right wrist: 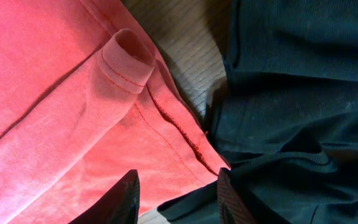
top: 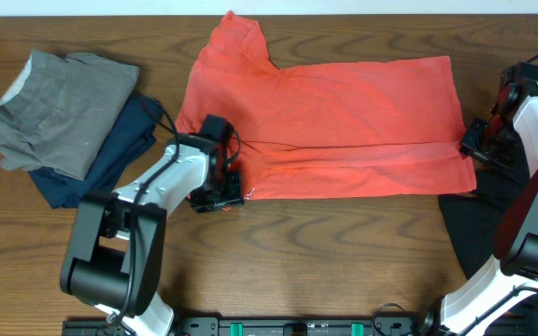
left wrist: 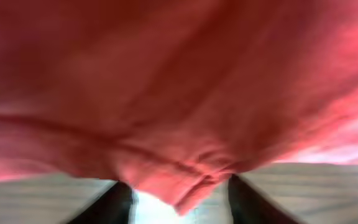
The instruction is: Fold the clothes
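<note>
The coral-red T-shirt [top: 344, 121] lies folded lengthwise across the back of the table, one sleeve sticking up at the far left. My left gripper [top: 220, 198] sits at its near left corner. In the left wrist view red cloth [left wrist: 166, 93] fills the frame and a corner hangs loose between the spread jaws of the left gripper [left wrist: 176, 182]. My right gripper [top: 468, 145] is at the shirt's right edge. In the right wrist view it [right wrist: 178, 173] stands open over the red hem [right wrist: 55, 93], beside a rolled sleeve cuff [right wrist: 126, 62] and the black garment [right wrist: 303, 81].
A grey garment [top: 59, 107] lies on a navy one [top: 110, 154] at the far left. The black garment [top: 479, 229] is bunched at the near right under the right arm. Bare wooden table [top: 344, 261] runs along the front.
</note>
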You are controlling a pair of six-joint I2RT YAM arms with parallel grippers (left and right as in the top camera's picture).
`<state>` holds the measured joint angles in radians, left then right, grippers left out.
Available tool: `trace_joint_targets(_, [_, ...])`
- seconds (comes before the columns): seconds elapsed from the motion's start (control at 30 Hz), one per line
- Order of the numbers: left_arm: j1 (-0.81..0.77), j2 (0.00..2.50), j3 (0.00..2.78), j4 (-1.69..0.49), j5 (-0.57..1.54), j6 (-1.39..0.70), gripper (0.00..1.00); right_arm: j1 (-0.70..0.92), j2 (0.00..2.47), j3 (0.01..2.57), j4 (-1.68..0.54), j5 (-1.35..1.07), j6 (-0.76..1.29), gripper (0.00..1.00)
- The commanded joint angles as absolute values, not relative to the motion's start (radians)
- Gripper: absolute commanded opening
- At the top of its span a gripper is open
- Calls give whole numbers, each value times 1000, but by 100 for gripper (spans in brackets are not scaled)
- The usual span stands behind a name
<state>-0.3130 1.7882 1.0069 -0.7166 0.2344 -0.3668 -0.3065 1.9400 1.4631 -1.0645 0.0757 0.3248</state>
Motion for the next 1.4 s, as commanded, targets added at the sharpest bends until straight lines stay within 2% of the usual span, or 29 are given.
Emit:
trace_joint_targets(0.0, [-322, 1803, 999, -708, 232, -357, 27, -307, 1919, 1458, -1067, 82, 313, 39])
trace_joint_targets(0.07, [-322, 1803, 999, -709, 232, -357, 9, -307, 1919, 1458, -1067, 81, 313, 39])
trace_joint_targets(0.1, [-322, 1801, 999, -709, 236, -357, 6, -307, 1919, 1458, -1067, 81, 313, 39])
trace_joint_targets(0.4, [-321, 1682, 1069, -728, 333, -334, 6, -307, 1919, 1458, -1066, 82, 313, 39])
trace_joint_targets(0.63, [-321, 1583, 1097, -440, 332, -381, 7, -307, 1919, 1458, -1065, 82, 313, 39])
trace_joint_targets(0.67, [-321, 1590, 1097, -430, 332, -389, 23, -307, 1919, 1458, -1066, 82, 313, 39])
trace_joint_targets(0.7, [-321, 1597, 1097, -429, 332, -396, 51, -307, 1919, 1458, -1067, 82, 313, 39])
trace_joint_targets(0.73, [-321, 1610, 1097, -440, 332, -395, 72, -307, 1919, 1458, -1068, 82, 313, 39])
trace_joint_targets(0.93, [-321, 1641, 1097, -531, 332, -394, 80, -307, 1919, 1458, -1065, 82, 313, 39])
trace_joint_targets(1.23, [-293, 1629, 1097, -570, 233, -360, 77, -308, 1919, 1458, -1083, 82, 309, 39])
trace_joint_targets(1.37, [-260, 1629, 1097, -635, 191, -360, 77, -313, 1919, 1458, -1116, 126, 343, 31])
